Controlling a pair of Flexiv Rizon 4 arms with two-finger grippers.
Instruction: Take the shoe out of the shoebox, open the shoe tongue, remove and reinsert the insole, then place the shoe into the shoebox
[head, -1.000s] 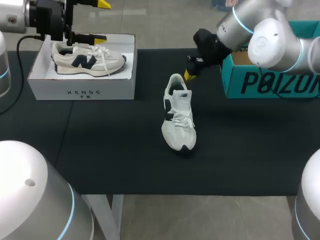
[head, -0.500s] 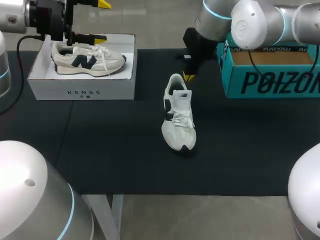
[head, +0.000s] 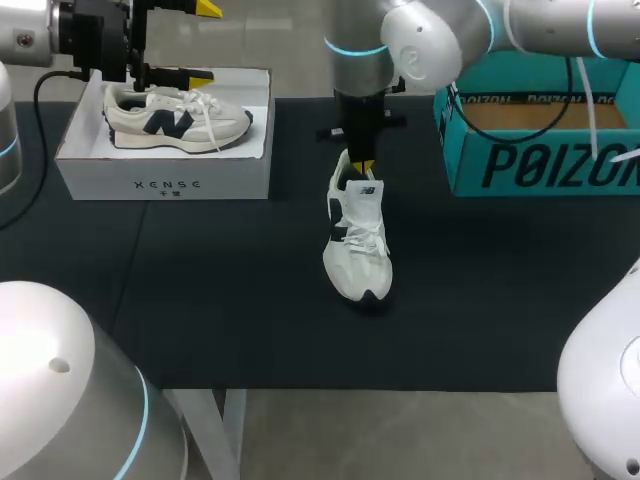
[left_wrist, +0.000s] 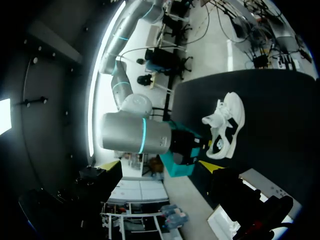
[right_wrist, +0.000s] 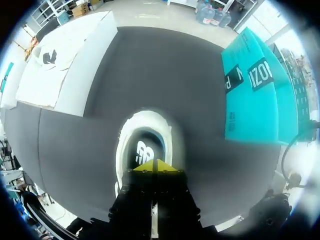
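Note:
A white shoe with dark trim (head: 357, 235) lies on the black table, toe toward the front edge. My right gripper (head: 361, 165) points down at its heel end, fingers shut with nothing between them. In the right wrist view the joined yellow tips (right_wrist: 154, 166) hang just over the shoe's opening (right_wrist: 144, 146), where the dark insole with its logo shows. Whether they touch the shoe I cannot tell. My left gripper (head: 190, 40) stands open above the white shoebox (head: 165, 175), which holds a second shoe (head: 175, 118). The left wrist view shows the table shoe (left_wrist: 226, 125) far ahead.
A teal shoebox (head: 540, 165) stands open at the back right, also seen beside the shoe in the right wrist view (right_wrist: 250, 95). The white shoebox (right_wrist: 65, 65) is at the back left. My right arm's wrist (left_wrist: 135, 132) fills the middle of the left wrist view.
My right arm has swung left from beside the teal box, bringing its shut gripper over the shoe's heel opening. The left arm and both shoes have not moved.

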